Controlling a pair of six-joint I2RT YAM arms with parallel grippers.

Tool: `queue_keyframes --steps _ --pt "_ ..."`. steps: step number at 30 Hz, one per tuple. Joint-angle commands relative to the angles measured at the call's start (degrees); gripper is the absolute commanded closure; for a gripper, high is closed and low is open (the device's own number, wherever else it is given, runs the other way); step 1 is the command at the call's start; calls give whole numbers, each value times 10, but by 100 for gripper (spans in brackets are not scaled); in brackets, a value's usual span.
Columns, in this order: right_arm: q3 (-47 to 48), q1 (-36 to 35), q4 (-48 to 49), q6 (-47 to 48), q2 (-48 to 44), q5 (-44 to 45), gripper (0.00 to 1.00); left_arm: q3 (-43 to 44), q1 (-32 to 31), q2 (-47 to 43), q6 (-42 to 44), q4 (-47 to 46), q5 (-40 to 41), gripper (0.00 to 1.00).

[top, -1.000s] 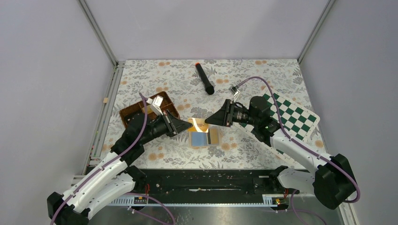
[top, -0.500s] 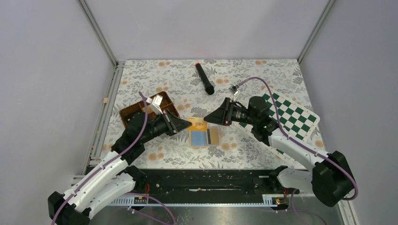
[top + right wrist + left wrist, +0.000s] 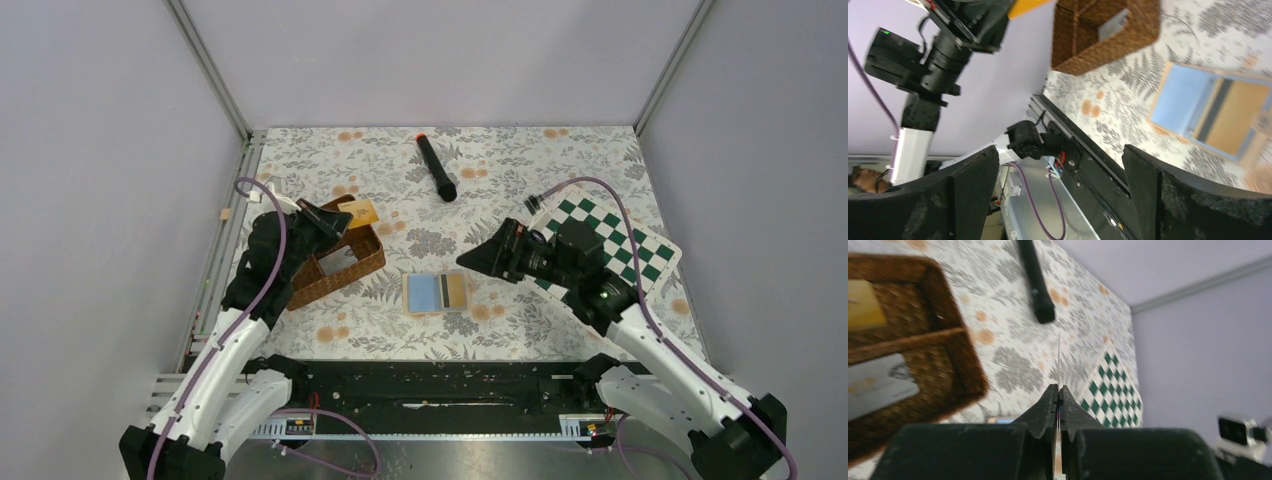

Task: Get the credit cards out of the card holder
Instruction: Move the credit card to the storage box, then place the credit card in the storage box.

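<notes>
- Two grippers, two different states. The left gripper [image 3: 337, 216] is clenched on a thin orange-tan piece [image 3: 363, 211] that is card-sized and shows only as a fine edge [image 3: 1058, 360] between the shut jaws in its own wrist view. It is a card, not the card holder.
- The right gripper [image 3: 470, 258] is released, its fingers [image 3: 973, 200] spread wide with nothing between them. It hangs above the floral table [image 3: 560, 160], near the chequered board [image 3: 612, 240].
- A second ago both grippers met over the middle of the table, each on the orange-tan piece. Now the left arm has swung back with it over the far rim of the woven basket [image 3: 345, 282], and the right has let go and drawn back.
- The light blue card [image 3: 424, 292] and the yellow-gold card with a dark stripe [image 3: 457, 289] lie flat side by side on the table between the arms. They are edged by a pale tan border and are where they were before.
- The basket holds a grey card [image 3: 338, 258] in its near compartment and a yellowish block [image 3: 863, 305] in the other.
- A black stick with an orange tip [image 3: 436, 167] lies well apart at the far side.
- The left arm hides part of the basket from above.
</notes>
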State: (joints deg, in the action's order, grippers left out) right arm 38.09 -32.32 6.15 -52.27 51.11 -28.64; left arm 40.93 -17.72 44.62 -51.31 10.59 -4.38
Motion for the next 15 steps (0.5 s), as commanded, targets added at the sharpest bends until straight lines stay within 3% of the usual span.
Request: queue_keyframes --steps 1,7,11,15 --pt "9 2 -193 48 -64 64 1 12 32 24 51 -57 82 100" --pt "29 2 -339 86 -123 85 0 63 117 82 56 42 73 100" --pt "53 2 -386 97 -140 79 1 88 175 125 70 57 7 100" --pt "122 1 -453 172 -109 111 1 116 209 187 109 66 -41 100"
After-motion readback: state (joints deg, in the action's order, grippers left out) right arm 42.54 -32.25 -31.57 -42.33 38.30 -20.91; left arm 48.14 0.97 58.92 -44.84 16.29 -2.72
